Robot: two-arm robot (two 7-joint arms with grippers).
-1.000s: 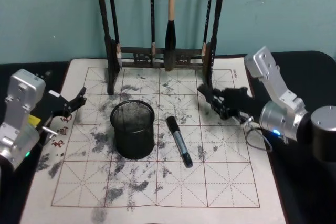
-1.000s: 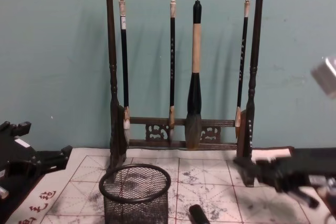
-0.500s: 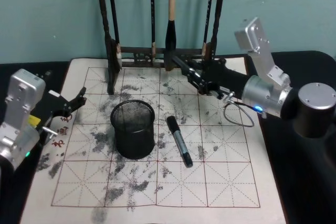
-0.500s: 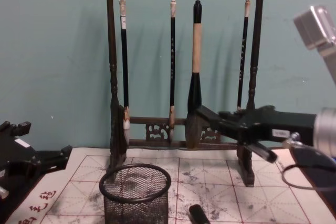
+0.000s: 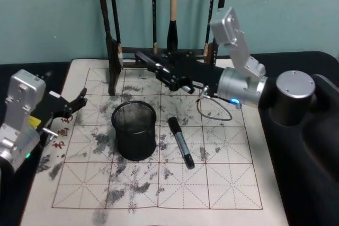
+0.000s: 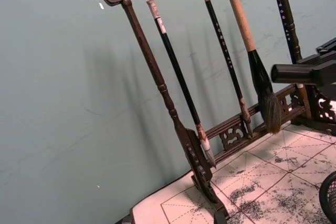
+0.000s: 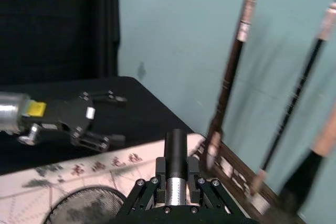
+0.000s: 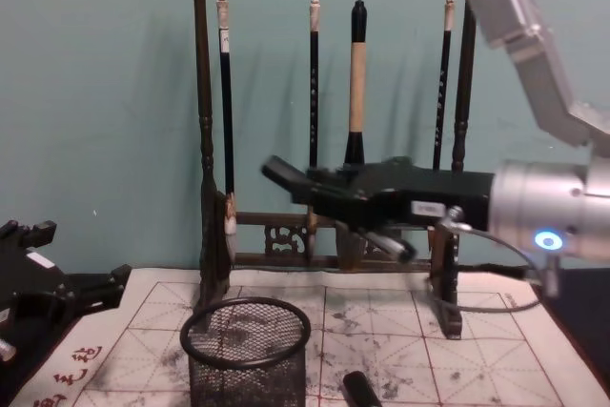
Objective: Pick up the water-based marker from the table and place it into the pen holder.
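Observation:
The water-based marker [image 5: 181, 143], black with a dark cap, lies flat on the ink-stained mat just right of the pen holder [image 5: 134, 130], a black wire-mesh cup that stands upright. The marker's cap end [image 8: 360, 390] peeks in at the chest view's lower edge, right of the pen holder [image 8: 245, 355]. My right gripper [image 5: 164, 71] holds another black-and-silver marker in the air behind the holder and marker, close in front of the brush rack; the chest view has it [image 8: 334, 209] above the cup. My left gripper [image 5: 69, 110] rests open at the mat's left edge.
A tall dark wooden rack [image 5: 153, 54] with several hanging calligraphy brushes stands at the back of the mat, right behind my right gripper. The gridded practice mat [image 5: 228, 183] covers the black table. A loose cable [image 5: 214, 112] loops under my right wrist.
My right arm has swung left and up from the mat's right side to a spot in front of the rack, behind the pen holder. Marker, holder and left arm have stayed put.

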